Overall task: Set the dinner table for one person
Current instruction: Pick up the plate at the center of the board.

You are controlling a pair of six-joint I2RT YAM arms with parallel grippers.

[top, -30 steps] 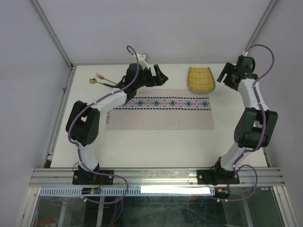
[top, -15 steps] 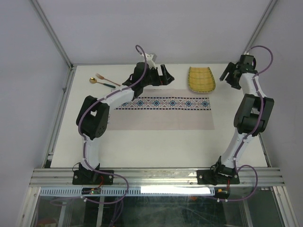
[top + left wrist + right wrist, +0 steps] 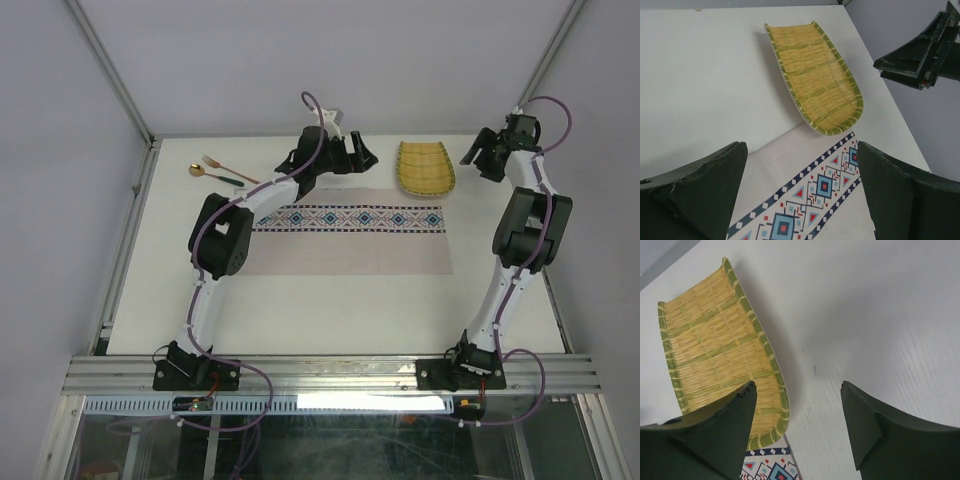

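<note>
The dinner table (image 3: 330, 305) lay under everything, with the placemat (image 3: 340, 250) across its middle. Near its far edge, your left gripper (image 3: 362, 158) and right gripper (image 3: 472, 160) hovered on either side of the woven bamboo tray (image 3: 425, 167), jaws released, grasping nothing. I judged you were fetching the tray; the next move needed one rim pinched.

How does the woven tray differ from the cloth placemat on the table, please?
The woven tray is yellow with green edging; the placemat is pale cloth with a blue-red patterned band. The tray's long sides curl upward; the placemat lies flat. The tray is much smaller than the placemat. Both rest on the dinner table.
</note>
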